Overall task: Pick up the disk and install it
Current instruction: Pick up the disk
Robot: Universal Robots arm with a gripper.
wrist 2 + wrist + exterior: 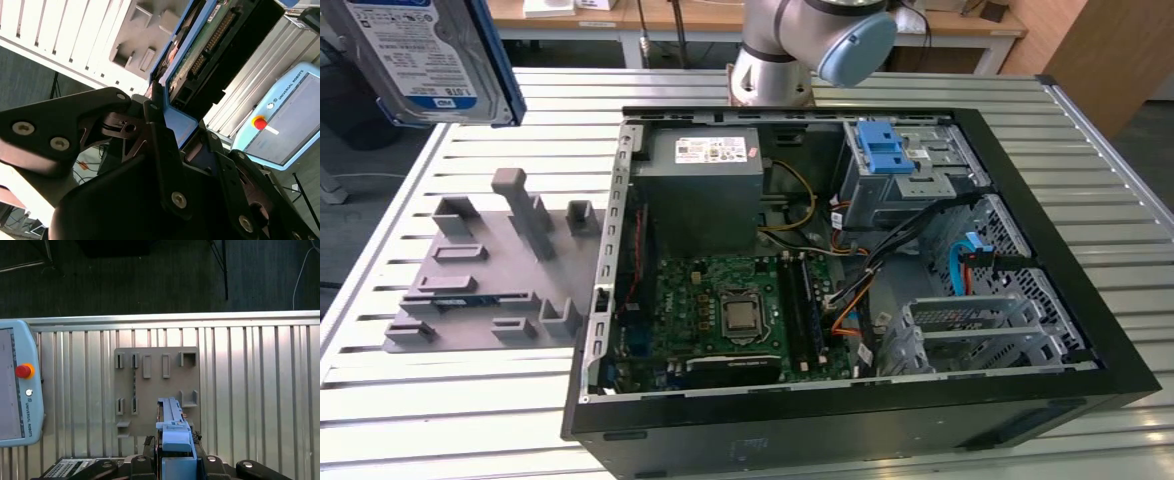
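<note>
The disk (434,55), silver with a white-and-blue label and blue side rails, hangs high at the exterior view's upper left, above the grey slotted fixture (480,270). In the second wrist view my gripper (172,117) is shut on the disk (200,50), its dark fingers (156,107) pressed against the blue rail. The first wrist view looks down on the disk (172,422) edge-on, held upright over the fixture (155,385) and clear of it.
An open computer case (854,420) lies at the exterior view's right, holding a power-supply box (714,190), motherboard (734,310) and blue-latched drive cage (894,150). The arm's base (774,70) stands behind it. A teach pendant (15,385) rests on the slatted table (260,390).
</note>
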